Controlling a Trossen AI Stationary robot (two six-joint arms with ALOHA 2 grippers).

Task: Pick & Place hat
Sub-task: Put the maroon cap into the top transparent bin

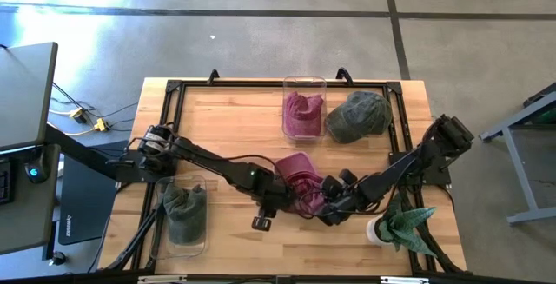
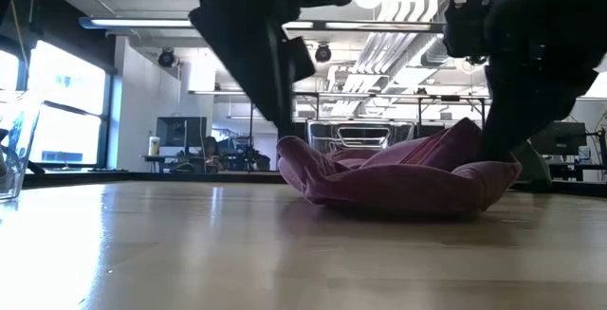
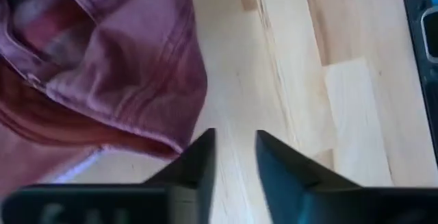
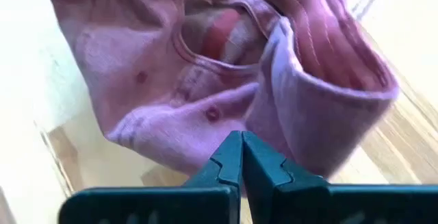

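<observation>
A maroon hat (image 1: 298, 184) lies crumpled, inside up, on the wooden table's middle (image 2: 398, 177). My right gripper (image 1: 330, 208) comes from the table's right and is shut at the hat's near right edge (image 4: 241, 142). My left gripper (image 1: 274, 199) reaches in from the left and stands low over bare wood beside the hat's left edge (image 3: 236, 152). It is open by a narrow gap, and the hat's crown lies just clear of its fingers. My right gripper pinches a raised fold of the hat's cloth (image 4: 263, 114) at its fingertips, at the hat's near right edge, coming slanting down from the table's right. In the low view the cloth rises to a peak (image 2: 467, 128) beside the fingers, and the rest lies on the table.
At the far edge a clear bin (image 1: 304, 84) holds another maroon hat, with a green hat (image 1: 358, 115) on the table beside it. A second clear bin (image 1: 185, 232) at the near left holds a green hat. A potted plant (image 1: 404, 225) stands at the near right.
</observation>
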